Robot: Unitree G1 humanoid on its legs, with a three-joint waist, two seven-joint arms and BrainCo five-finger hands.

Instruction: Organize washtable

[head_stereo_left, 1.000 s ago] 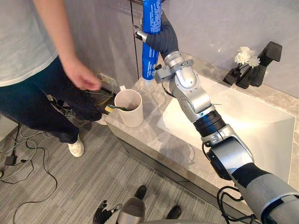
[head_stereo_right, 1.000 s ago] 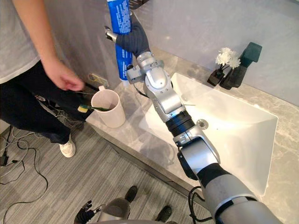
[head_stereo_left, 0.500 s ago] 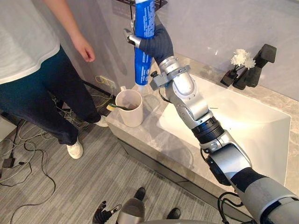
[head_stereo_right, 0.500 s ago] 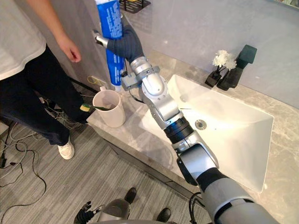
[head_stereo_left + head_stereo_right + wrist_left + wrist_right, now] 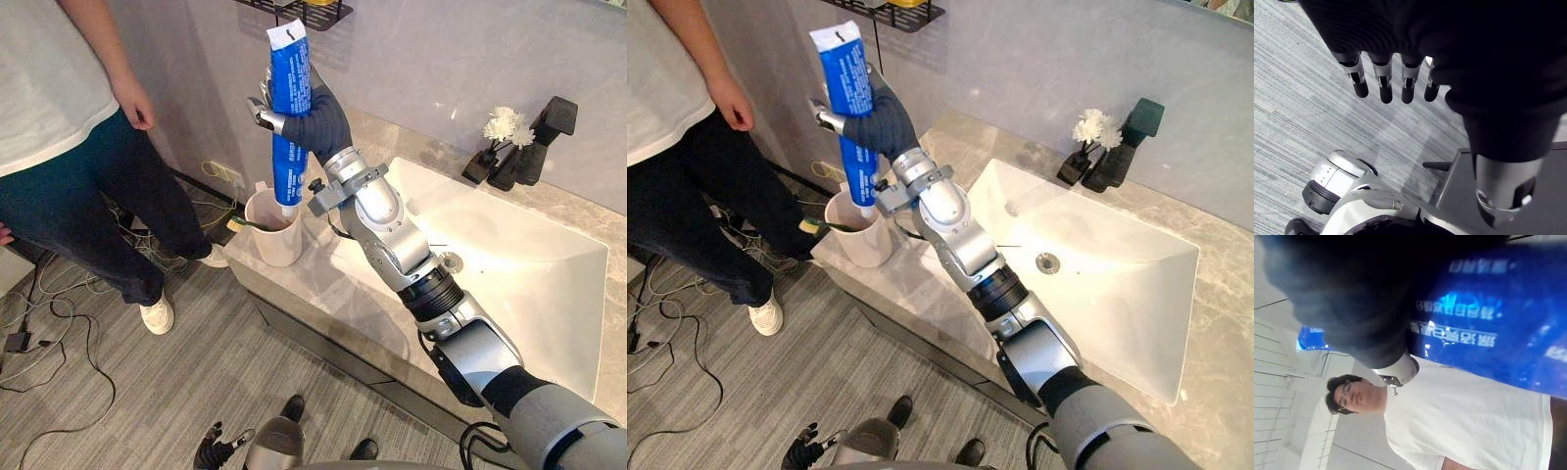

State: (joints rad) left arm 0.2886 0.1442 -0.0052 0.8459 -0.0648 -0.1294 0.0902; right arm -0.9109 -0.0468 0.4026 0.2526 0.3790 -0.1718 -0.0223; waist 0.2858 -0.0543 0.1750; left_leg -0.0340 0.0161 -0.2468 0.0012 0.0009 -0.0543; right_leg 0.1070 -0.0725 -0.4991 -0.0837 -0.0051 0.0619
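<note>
Your right hand (image 5: 319, 125), fingers clasping the toothpaste tube (image 5: 288, 88), has lowered it cap-first to the cup (image 5: 272, 245) mouth; insertion looks imminent.

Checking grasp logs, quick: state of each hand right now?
Left hand: open, holding nothing.
Right hand: closed on the blue tube.

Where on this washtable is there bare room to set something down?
Bare counter: the front strip between the mug and the sink, and the back ledge between wall and sink, left of the flowers. Crowded: the left corner, where the right hand holds the toothpaste tube over the mug.
</note>
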